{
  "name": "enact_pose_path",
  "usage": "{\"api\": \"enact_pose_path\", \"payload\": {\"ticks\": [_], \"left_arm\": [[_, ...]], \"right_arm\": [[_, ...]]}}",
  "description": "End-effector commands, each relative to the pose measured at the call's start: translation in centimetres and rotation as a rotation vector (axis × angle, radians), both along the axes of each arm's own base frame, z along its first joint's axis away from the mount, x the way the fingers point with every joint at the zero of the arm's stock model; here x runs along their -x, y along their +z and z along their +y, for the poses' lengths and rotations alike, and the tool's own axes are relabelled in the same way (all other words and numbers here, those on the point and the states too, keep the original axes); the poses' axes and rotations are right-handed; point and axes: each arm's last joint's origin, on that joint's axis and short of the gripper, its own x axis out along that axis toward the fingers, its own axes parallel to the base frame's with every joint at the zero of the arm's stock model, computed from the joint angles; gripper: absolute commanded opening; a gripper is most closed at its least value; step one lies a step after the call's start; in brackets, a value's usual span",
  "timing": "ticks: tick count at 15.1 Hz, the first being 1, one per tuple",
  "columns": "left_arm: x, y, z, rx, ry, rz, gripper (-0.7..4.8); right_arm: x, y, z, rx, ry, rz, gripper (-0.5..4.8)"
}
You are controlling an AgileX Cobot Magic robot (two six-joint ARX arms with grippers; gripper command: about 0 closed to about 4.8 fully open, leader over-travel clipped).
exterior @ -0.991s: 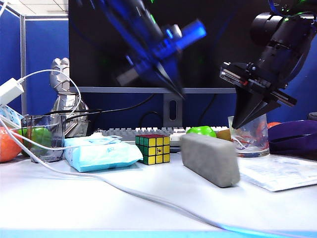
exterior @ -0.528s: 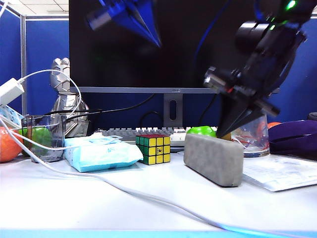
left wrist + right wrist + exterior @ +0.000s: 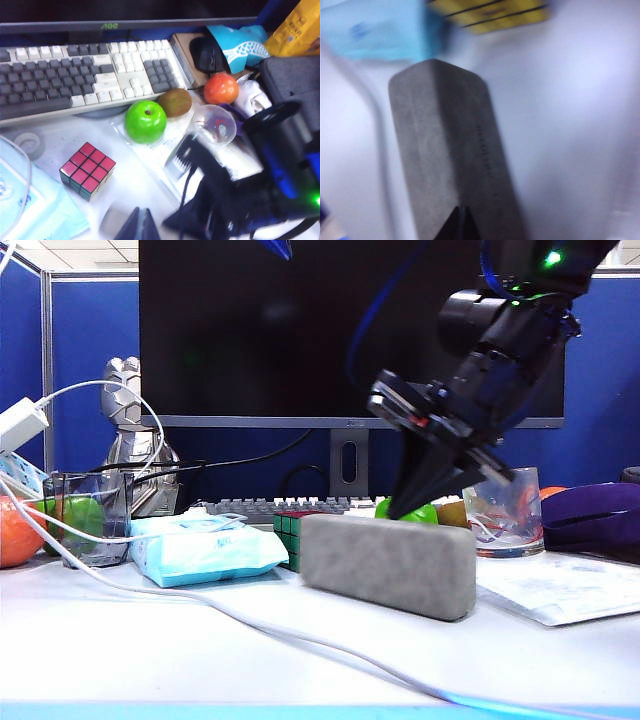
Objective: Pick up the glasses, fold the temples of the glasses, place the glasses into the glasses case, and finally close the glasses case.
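Glasses case (image 3: pixel 388 565) lying closed on the desk, in front of the Rubik's cube (image 3: pixel 87 170). R gripper (image 3: pixel 402 508), jaws pressed together, tips pressing on the case's top, back edge. L gripper (image 3: pixel 140 226) hanging high above the desk, jaws shut too, holding nothing.

left hand (image 3: pixel 141 225) swung up almost out of frame; right hand (image 3: pixel 400 510) dropped onto the glasses case (image 3: pixel 388 565), shoving it leftward.

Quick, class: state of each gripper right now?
Left gripper: shut, holding nothing, raised above the desk.
Right gripper: shut, tip on the closed glasses case.
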Motion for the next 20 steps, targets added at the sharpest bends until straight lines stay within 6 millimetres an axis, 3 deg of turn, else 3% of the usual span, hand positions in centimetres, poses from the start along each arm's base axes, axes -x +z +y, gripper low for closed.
{"api": "enact_pose_path", "payload": {"ticks": [1,8,16,17,20], "left_arm": [[0.2,0.5,0.2,0.006,0.000,-0.016,-0.06],[0.5,0.7,0.4,-0.008,-0.006,-0.021,-0.06],[0.8,1.2,0.8,-0.012,0.012,-0.045,-0.06],[1.2,1.7,1.1,-0.019,0.001,-0.074,-0.06],[3.3,4.1,3.1,-0.038,0.007,-0.196,-0.06]], "right_arm": [[0.8,-0.3,0.7,-0.007,0.044,0.054,-0.06],[1.5,-0.1,1.1,0.005,0.106,0.052,-0.05],[1.8,2.1,1.0,-0.031,0.107,-0.048,-0.05],[2.1,3.3,0.8,-0.033,0.098,-0.101,-0.05],[4.4,9.8,-0.6,-0.031,0.004,-0.388,-0.05]]}}
